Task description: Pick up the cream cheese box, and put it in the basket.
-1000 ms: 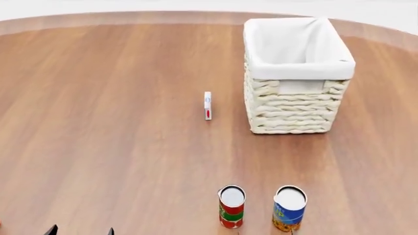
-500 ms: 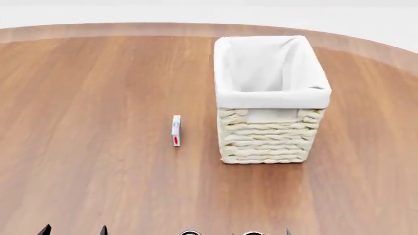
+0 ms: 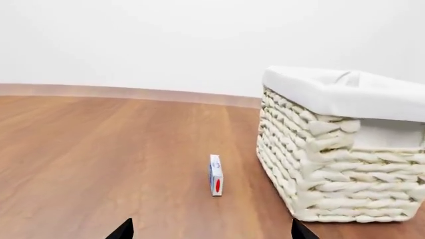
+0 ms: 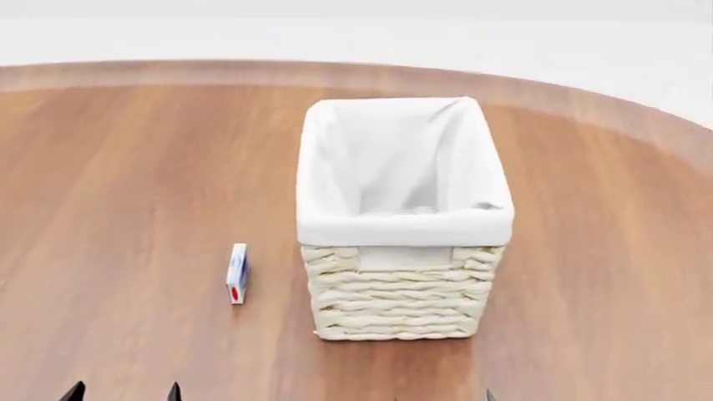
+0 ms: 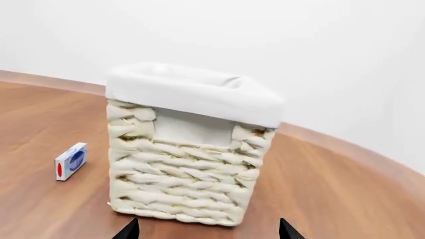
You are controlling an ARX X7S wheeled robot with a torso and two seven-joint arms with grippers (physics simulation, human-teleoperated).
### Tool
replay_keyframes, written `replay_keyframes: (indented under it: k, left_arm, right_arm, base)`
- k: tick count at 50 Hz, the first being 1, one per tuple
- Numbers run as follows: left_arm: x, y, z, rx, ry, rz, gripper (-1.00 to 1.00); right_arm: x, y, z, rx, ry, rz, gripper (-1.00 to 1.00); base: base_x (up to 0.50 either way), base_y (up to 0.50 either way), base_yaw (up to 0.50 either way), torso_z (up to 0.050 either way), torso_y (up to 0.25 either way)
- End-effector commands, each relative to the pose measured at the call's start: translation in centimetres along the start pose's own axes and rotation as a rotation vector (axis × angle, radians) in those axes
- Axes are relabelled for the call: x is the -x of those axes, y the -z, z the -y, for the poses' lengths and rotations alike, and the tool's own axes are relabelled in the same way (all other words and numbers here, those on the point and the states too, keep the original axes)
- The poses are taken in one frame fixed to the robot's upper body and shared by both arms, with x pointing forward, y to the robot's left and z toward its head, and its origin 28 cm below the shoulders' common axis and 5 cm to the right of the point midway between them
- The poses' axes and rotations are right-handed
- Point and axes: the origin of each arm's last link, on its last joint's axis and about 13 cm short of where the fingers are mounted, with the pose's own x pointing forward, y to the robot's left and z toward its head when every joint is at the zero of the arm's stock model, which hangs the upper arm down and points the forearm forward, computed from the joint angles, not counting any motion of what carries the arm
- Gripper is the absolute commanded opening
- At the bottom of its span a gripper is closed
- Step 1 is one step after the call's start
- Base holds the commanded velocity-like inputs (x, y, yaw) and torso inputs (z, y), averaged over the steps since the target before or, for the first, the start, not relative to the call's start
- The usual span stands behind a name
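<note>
Wood-grain brown desk [image 4: 134, 167], round-edged, one item, carried everything listed below.

Cream cheese box [image 4: 236, 273]: one. Small, thin, white, with a blue oval logo and a red mark on the end nearest the robot. It stood on a narrow long edge on the bare desk, to the left of the basket and near it, not touching. Its long axis ran away from the robot in the head view, roughly parallel to the basket's left wall, the red-marked end pointing toward the robot. The left wrist view showed it [image 3: 216, 175] nearly end-on, upright; the right wrist view showed its broad logo face [image 5: 71, 161].

Basket [image 4: 396, 301]: one. Tall, rectangular, cream woven wicker with a white cloth liner folded over the rim. It stood upright near the middle of the desk. A plain cloth patch sat in the near wall just below the rim.

Left tool [image 4: 123, 391]: one. Only two dark fingertips showed at the lower edge of the head view, spread apart with nothing between them, well short of the box.

Right tool [image 5: 207, 230]: one. Two dark fingertips showed in its own wrist view, likewise parted and empty, facing the basket's near wall.
</note>
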Motion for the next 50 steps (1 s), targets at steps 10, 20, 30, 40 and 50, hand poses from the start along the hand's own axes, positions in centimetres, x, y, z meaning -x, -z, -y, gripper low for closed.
replay_keyframes:
  k: [10,20,30,40,50]
  left_arm:
    - [-0.07,0.30,-0.34,0.020,-0.016,-0.009,1.00]
    - [-0.02,0.39,-0.39,0.025,-0.016,-0.009,1.00]
    - [0.00,0.59,-0.40,0.024,-0.013,-0.015,1.00]
    - [0.06,0.73,-0.37,0.019,-0.010,-0.019,1.00]
    - [0.15,0.90,-0.31,0.003,-0.007,-0.021,1.00]
  right_arm:
    - [0.07,0.34,-0.20,0.023,-0.003,0.010,1.00]
    - [0.11,0.24,-0.21,0.027,0.021,0.014,1.00]
    - [0.17,0.35,-0.29,0.087,0.050,0.035,1.00]
    - [0.41,0.03,-0.29,0.077,0.046,0.032,1.00]
    - [0.54,-0.36,-0.16,0.049,0.019,0.033,1.00]
  base:
    - [0.33,-0.23,0.00,0.000,0.002]
    - [0.28,-0.18,0.00,0.000,0.000]
    - [0.00,0.07,0.00,0.000,0.000]
    - [0.00,0.43,0.00,0.000,0.000]
    - [0.12,-0.05,0.00,0.000,0.000]
